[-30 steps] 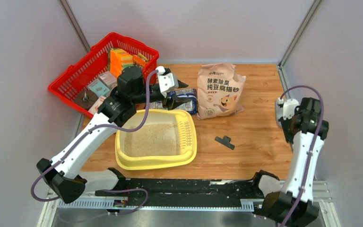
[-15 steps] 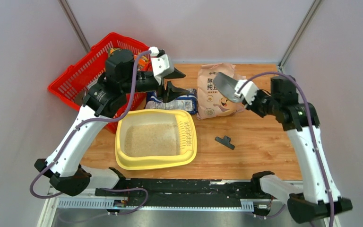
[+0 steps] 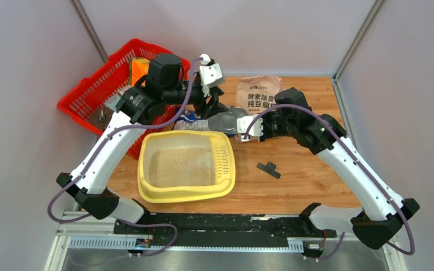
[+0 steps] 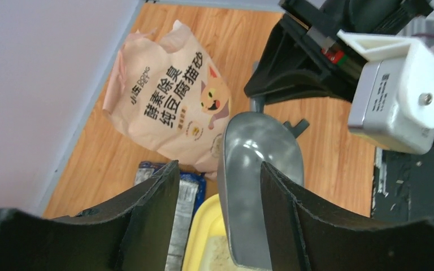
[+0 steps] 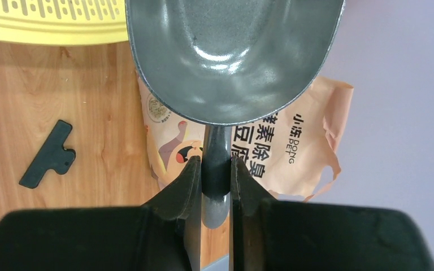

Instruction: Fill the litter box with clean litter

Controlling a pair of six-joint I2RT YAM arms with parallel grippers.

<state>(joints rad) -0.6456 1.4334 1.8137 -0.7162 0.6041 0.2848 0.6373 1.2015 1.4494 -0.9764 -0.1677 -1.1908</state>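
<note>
Gripping grey scoop (image 5: 231, 56), right fingers (image 5: 182, 189); litter box (image 3: 186, 195) holds beige litter (image 3: 181, 166).

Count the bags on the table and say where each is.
2. The tan paper bag sits near the table's far edge. The blue-and-white bag lies just beyond the litter box's far rim. The red basket may hide more.
</note>
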